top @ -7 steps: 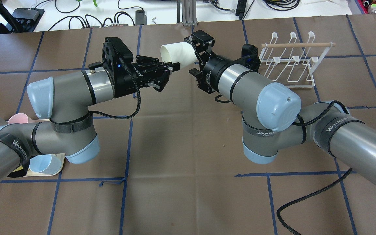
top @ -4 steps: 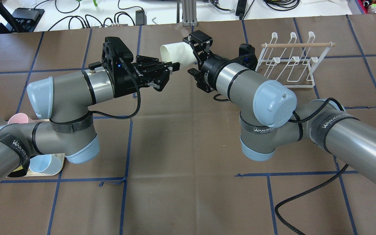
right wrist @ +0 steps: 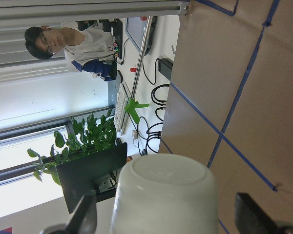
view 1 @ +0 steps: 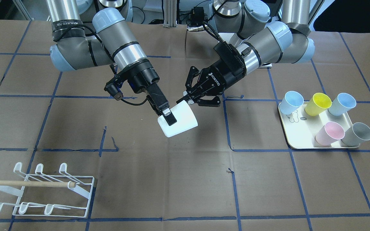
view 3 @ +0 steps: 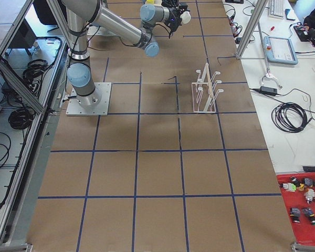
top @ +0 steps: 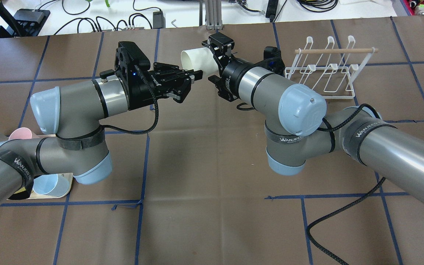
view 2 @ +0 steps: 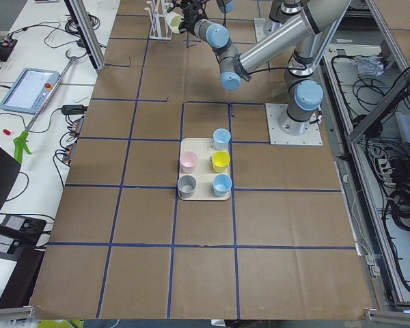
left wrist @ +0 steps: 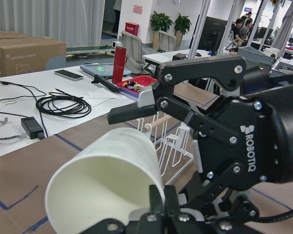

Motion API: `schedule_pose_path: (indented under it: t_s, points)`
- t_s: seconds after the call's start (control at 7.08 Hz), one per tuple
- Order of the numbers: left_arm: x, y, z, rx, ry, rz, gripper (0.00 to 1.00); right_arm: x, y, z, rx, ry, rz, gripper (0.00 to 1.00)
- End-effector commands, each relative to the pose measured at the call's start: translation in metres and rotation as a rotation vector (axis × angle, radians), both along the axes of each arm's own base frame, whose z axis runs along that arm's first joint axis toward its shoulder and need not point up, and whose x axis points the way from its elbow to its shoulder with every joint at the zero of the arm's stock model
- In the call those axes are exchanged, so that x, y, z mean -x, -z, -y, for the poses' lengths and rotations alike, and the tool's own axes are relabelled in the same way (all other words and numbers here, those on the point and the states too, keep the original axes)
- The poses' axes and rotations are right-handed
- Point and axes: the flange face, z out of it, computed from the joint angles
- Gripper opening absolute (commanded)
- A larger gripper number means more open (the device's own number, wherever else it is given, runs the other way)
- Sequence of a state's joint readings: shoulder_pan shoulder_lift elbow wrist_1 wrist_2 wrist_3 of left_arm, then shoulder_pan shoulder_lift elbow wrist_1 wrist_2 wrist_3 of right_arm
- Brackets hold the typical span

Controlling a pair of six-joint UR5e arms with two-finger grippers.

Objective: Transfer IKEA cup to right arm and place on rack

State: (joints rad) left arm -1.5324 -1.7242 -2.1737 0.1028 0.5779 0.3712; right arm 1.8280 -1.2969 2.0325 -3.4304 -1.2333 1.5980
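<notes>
Cup (view 1: 185,122): we see plain white.
Rack (view 1: 27,183): white wire, pale wooden bar.
Tabletop (view 1: 172,179): brown under a blue grid.

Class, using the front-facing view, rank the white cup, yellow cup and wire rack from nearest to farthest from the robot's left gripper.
1. white cup, at the left gripper fingertips, centre.
2. wire rack, view's bottom-left corner.
3. yellow cup, on the tray, view's right.

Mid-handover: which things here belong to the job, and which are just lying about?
In the job: white cup, pinched by the left hand; right hand, open around it; rack.
Lying about: cream tray; five coloured cups on it; side-bench tablet.
</notes>
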Motion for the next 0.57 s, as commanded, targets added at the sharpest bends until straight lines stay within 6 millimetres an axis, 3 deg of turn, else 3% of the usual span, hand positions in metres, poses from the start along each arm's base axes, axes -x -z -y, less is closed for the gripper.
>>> schedule_pose_path:
  t_s: [0.0, 0.14, 0.28, 0.42]
  points:
    - [0.0, -0.0006, 0.0004, 0.002, 0.0, 0.0, 0.01, -0.0012, 0.0, 0.0011, -0.003, 0.0, -0.001, 0.98]
    - [0.0, -0.0006, 0.0004, 0.002, 0.0, 0.0, 0.01, -0.0006, -0.0003, 0.0014, -0.001, 0.0, 0.0, 0.91]
    - [0.0, -0.0006, 0.0004, 0.0, -0.001, 0.0, 0.01, -0.0008, -0.0017, 0.0013, 0.001, -0.002, 0.001, 0.79]
    - [0.0, -0.0006, 0.0004, 0.0, -0.001, 0.0, 0.01, -0.0009, -0.002, 0.0012, 0.003, -0.003, 0.002, 0.76]
